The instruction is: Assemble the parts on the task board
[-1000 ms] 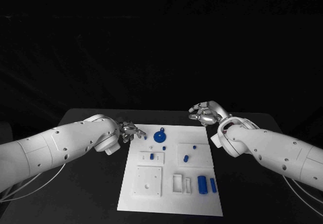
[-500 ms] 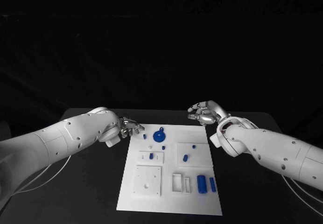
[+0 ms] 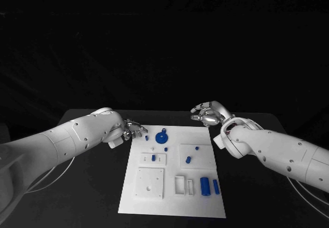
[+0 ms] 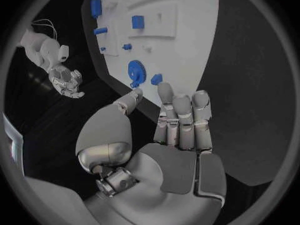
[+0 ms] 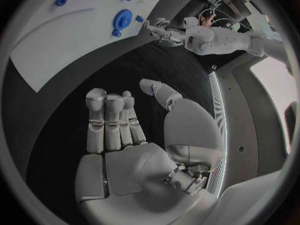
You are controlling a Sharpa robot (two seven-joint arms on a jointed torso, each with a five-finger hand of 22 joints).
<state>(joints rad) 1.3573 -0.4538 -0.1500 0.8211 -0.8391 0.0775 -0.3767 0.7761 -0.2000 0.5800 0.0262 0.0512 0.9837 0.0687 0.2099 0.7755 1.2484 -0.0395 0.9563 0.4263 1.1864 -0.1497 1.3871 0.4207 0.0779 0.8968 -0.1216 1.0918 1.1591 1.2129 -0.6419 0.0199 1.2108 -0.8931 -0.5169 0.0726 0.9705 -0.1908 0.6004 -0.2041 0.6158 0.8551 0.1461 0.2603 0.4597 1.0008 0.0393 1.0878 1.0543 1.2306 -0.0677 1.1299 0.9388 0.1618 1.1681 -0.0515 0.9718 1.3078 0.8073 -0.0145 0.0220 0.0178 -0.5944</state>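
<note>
We cannot make out the smallest parts on the task board [image 3: 198,202]. The blue disc [image 3: 161,138] lies just beyond our left hand [image 3: 132,131]'s spread, empty fingers [image 4: 165,92]; our right hand [image 3: 209,114] hovers apart, empty, fingers loosely open.

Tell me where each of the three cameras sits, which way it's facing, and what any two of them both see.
Head view: on the robot's head, looking down at the task board on the black table; both arms, left hand and right hand show.
Left wrist view: behind the left hand, facing the board's far end.
Right wrist view: behind the right hand, facing the board and the left hand across it.
Shared: all three see the round blue part.
</note>
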